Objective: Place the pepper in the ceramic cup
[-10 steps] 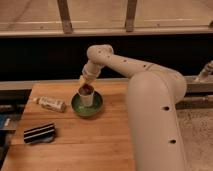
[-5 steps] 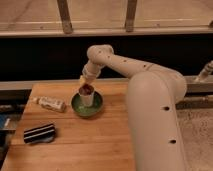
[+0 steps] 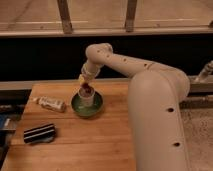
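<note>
From my one camera view, I take the green bowl (image 3: 87, 105) as my landmark. It sits on the wooden counter (image 3: 100, 142), towards the back edge and roughly mid-width. Inside the bowl stands the ceramic cup (image 3: 88, 97), pale and upright, its rim rising above the bowl's rim. At the cup's mouth I see a dark red shape, which I read as the pepper (image 3: 87, 89); its lower end looks to be inside the cup, though I cannot tell how deep it goes.

My gripper (image 3: 86, 83) hangs directly above the bowl, just over the cup's mouth, at the end of the cream arm (image 3: 125, 62) that reaches in from the right. I cannot tell whether it is gripping the pepper or has let go.

Left of the bowl, a small bottle (image 3: 50, 103) lies on its side on the counter, near but apart from the bowl. Further toward me and to the left of the bowl lies a black object with pale stripes (image 3: 39, 132), well apart from it.
</note>
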You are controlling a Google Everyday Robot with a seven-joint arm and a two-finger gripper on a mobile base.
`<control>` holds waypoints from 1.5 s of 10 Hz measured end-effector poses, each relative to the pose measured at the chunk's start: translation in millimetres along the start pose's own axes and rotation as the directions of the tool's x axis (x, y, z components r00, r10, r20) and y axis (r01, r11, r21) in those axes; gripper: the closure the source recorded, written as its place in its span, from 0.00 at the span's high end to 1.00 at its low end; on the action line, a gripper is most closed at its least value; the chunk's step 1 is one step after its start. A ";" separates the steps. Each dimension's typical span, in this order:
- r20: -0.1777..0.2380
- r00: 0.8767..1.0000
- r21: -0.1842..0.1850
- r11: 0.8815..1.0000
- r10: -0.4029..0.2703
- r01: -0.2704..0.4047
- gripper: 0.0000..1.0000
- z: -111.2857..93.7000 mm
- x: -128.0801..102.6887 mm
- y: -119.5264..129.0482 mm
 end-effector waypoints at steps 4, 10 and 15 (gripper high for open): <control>0.023 1.000 -0.008 1.000 0.003 -0.003 0.02 3.6 -6.7 -1.4; 0.038 0.999 0.004 1.000 -0.025 0.025 0.41 1.3 -15.1 1.4; 0.045 0.999 0.005 1.000 -0.013 0.013 0.70 0.8 -10.7 1.2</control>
